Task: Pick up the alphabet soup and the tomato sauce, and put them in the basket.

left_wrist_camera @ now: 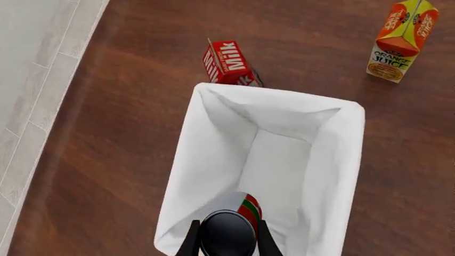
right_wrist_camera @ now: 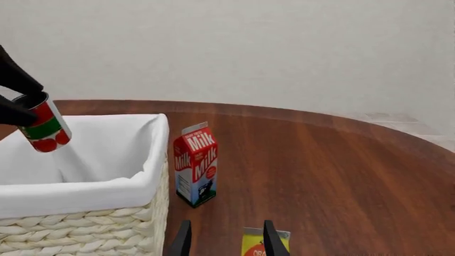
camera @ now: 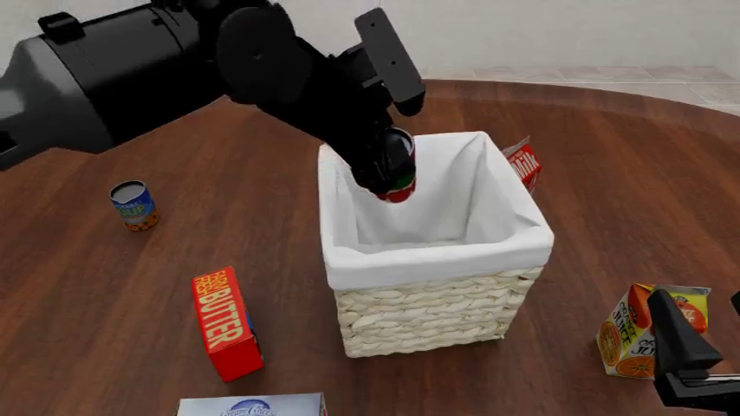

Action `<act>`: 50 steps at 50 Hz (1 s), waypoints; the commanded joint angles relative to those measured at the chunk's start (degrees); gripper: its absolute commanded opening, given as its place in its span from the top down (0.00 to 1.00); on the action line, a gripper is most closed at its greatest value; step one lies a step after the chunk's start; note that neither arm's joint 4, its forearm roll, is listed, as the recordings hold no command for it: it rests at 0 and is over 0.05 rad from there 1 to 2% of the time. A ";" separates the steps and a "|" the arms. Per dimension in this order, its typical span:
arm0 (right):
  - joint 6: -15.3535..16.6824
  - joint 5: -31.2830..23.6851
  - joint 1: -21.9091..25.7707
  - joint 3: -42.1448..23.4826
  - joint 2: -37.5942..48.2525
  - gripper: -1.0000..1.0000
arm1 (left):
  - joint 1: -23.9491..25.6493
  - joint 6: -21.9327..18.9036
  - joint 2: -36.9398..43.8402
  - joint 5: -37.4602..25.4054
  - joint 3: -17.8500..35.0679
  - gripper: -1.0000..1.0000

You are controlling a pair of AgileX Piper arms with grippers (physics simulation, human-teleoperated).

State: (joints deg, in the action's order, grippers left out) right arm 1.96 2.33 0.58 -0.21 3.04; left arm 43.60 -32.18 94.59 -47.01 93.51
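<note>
I have the left tool (camera: 391, 178) pinching the tomato can (camera: 399, 184) over the basket (camera: 434, 260), so release comes next, then the soup can (camera: 134, 205) on the counter (camera: 69, 295); right tool (right_wrist_camera: 224, 240) spread.

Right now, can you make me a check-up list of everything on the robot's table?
Surface: brown wooden table, round far edge.
Tomato sauce: held by the left gripper above the basket's opening, not yet released.
Alphabet soup: upright on the table, left of the basket, untouched.
Basket: upright, white lining, nothing seen inside.
Clutter: milk carton behind the basket; orange juice carton front right; butter box front left; a white-and-blue box at the near edge.
Right gripper: open, low, near the orange juice.
Cables: nothing seen.
Surroundings: pale wall, tiled floor.
</note>
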 commanded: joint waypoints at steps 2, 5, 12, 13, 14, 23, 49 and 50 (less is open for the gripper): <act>-0.18 -0.27 -0.09 -0.04 -0.27 0.00 | 0.92 -0.64 1.52 0.76 -0.04 1.00; -0.26 -0.49 0.01 -0.06 -0.48 0.00 | 1.14 -0.44 1.77 1.00 -0.35 1.00; -0.28 -1.14 0.17 -0.08 -1.13 0.00 | 1.51 -0.02 2.29 1.77 -1.27 1.00; -0.28 -1.14 0.17 -0.08 -1.13 0.00 | 1.51 -0.02 2.28 1.77 -1.27 1.00; -0.30 -1.42 0.20 -0.09 -1.42 0.00 | 1.38 -0.22 2.45 1.91 -1.41 1.00; -0.21 -2.29 0.21 -0.10 -2.27 0.00 | 1.60 -0.30 3.46 3.57 -3.93 1.00; 0.07 -1.95 0.74 -0.06 -1.88 0.00 | -1.30 -0.61 5.73 5.08 -3.11 0.00; 0.09 -1.99 0.78 -0.06 -1.92 0.00 | -1.40 -0.62 5.67 5.18 -3.24 0.00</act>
State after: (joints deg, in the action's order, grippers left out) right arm 1.95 0.28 1.16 -0.28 1.04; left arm 43.38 -32.19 99.69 -42.26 89.76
